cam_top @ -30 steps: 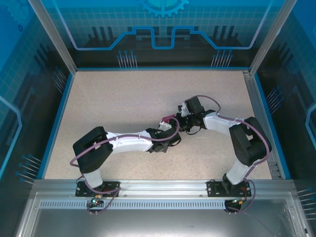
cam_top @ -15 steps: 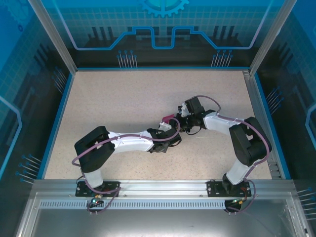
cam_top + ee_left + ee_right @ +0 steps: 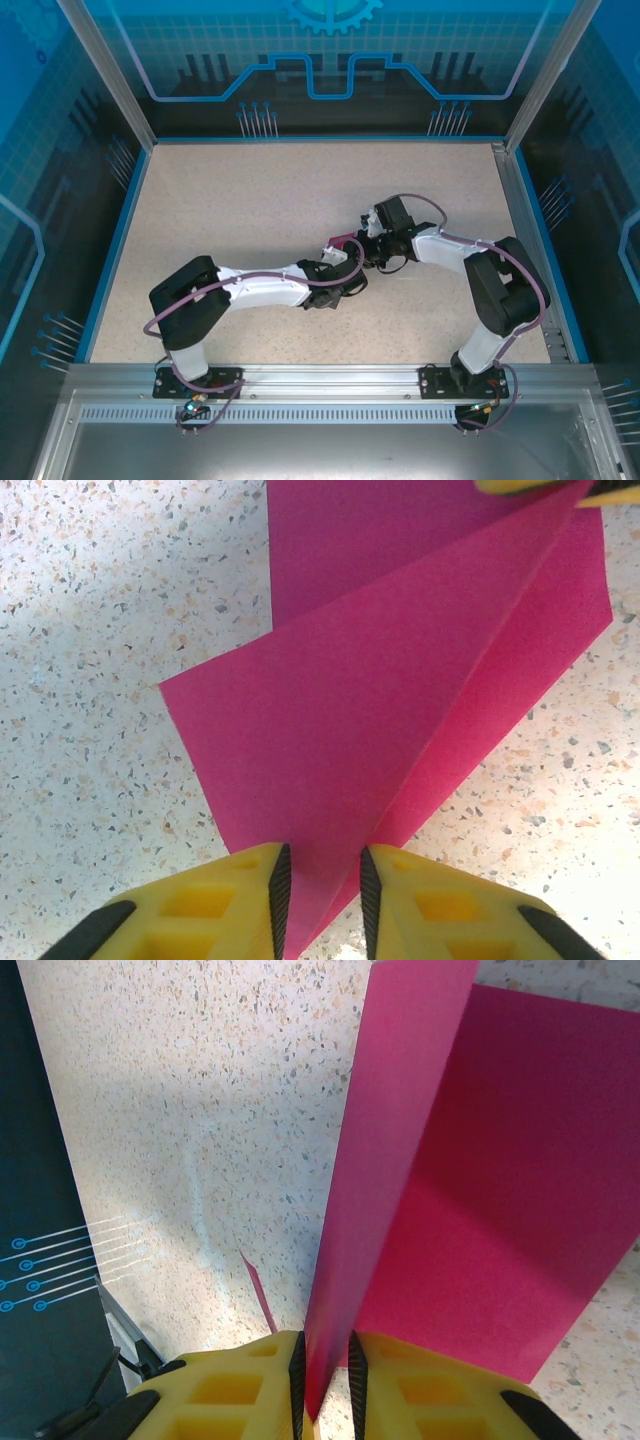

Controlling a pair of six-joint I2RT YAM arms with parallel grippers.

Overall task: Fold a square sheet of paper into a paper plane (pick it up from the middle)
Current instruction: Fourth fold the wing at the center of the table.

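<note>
Square sheet of paper (image 3: 380, 680), edges between left fingers (image 3: 200, 900) and right fingers (image 3: 230, 1390).

No text, label, brand or number can be read anywhere.

We see matt, smooth magenta paper (image 3: 380, 680), sharply creased, over a speckled, stone-like worktop (image 3: 90, 630). The left claw (image 3: 323, 875) has yellow plastic fingers (image 3: 200, 905) with black ribbed pads (image 3: 281, 890).
</note>
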